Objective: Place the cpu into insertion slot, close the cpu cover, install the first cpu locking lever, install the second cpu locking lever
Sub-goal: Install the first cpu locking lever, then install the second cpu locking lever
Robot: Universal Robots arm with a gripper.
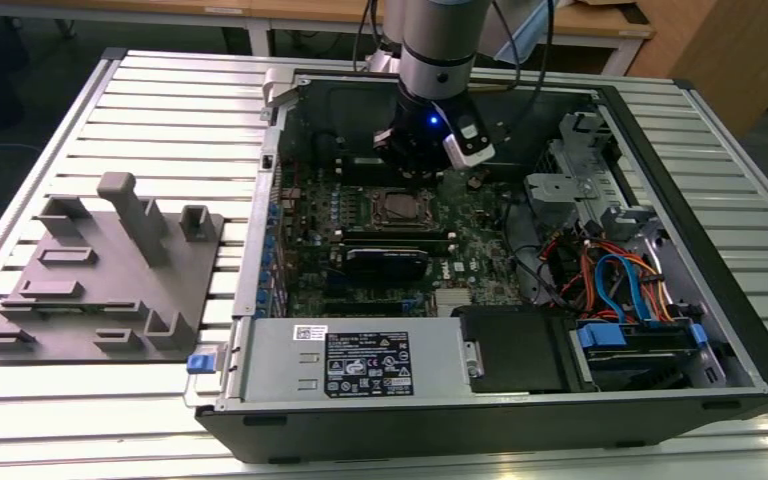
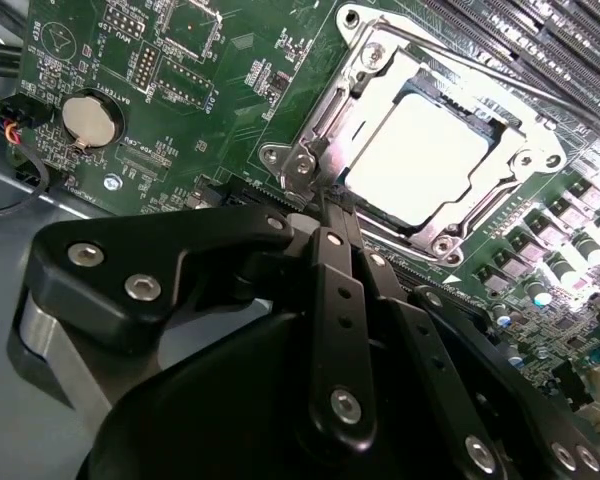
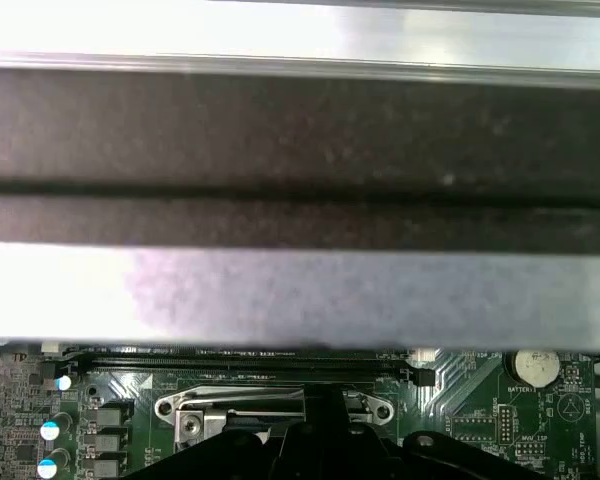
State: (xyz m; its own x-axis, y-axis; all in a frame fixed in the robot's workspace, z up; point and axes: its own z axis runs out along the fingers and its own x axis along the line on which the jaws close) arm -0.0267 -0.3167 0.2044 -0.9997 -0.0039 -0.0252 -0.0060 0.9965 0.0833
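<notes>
The cpu [image 2: 420, 160] lies flat in the insertion slot, its silver top bright with glare. The cpu cover [image 2: 365, 95], a silvery frame, lies down around it. In the second wrist view my gripper [image 2: 330, 200] has its black fingers [image 2: 338, 290] pressed together, with the tips at the socket's corner next to the cover's hinge screw [image 2: 300, 165]. No thin locking lever is pinched between the tips. In the exterior view the gripper [image 1: 418, 165] hangs just behind the cpu [image 1: 394, 207] inside the open computer case. The first wrist view has the gripper [image 3: 320, 410] at the socket's metal edge [image 3: 230, 405].
Memory slots [image 2: 540, 40] run beside the socket and a coin battery [image 2: 85, 118] sits on the board. The case wall [image 3: 300, 140] stands close behind the gripper. A grey fixture block [image 1: 104, 270] lies on the table at the exterior view's left. Cables [image 1: 611, 280] and a power supply [image 1: 357, 365] crowd the case.
</notes>
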